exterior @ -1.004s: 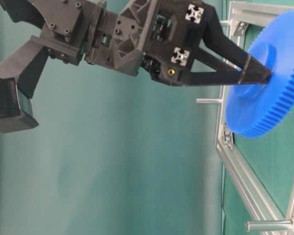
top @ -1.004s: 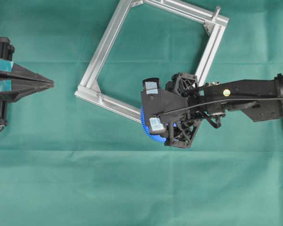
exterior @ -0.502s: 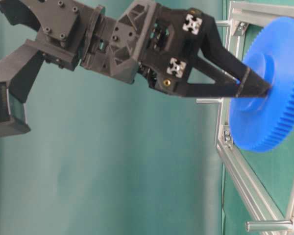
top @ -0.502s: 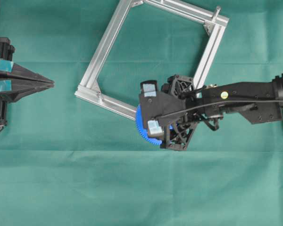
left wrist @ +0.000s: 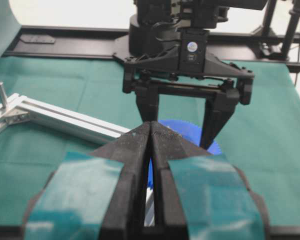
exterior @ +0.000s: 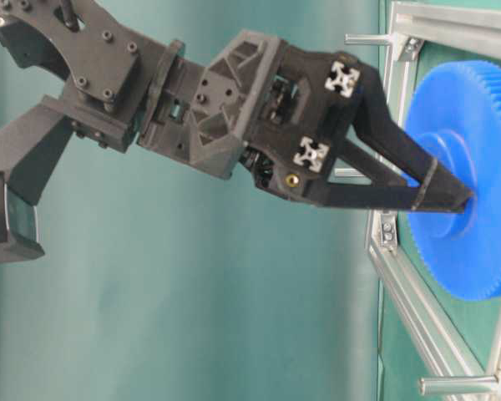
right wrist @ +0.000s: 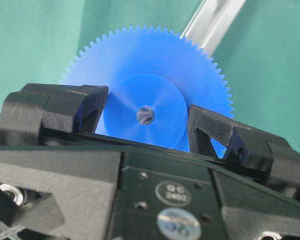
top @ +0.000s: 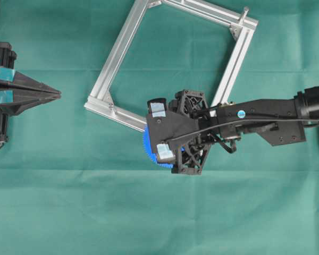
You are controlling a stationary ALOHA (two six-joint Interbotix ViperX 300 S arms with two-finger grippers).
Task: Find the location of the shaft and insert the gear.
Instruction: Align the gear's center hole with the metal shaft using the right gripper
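My right tool grips the blue gear by its hub, carrying it over the frame's lower corner. My left tool rests shut, empty. Next I must line the centre hole over the shaft, which I cannot see.

Both arms are matte black plastic, screw-studded; the left fingers wear teal tape (shiny patches).

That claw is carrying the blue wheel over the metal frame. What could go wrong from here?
The right gripper holds the gear only by its raised hub, so it might tilt or slip. From overhead the arm hides most of the gear, so lining its small centre hole up with a pin could miss. The gear's rim might also catch the aluminium frame on the way down.
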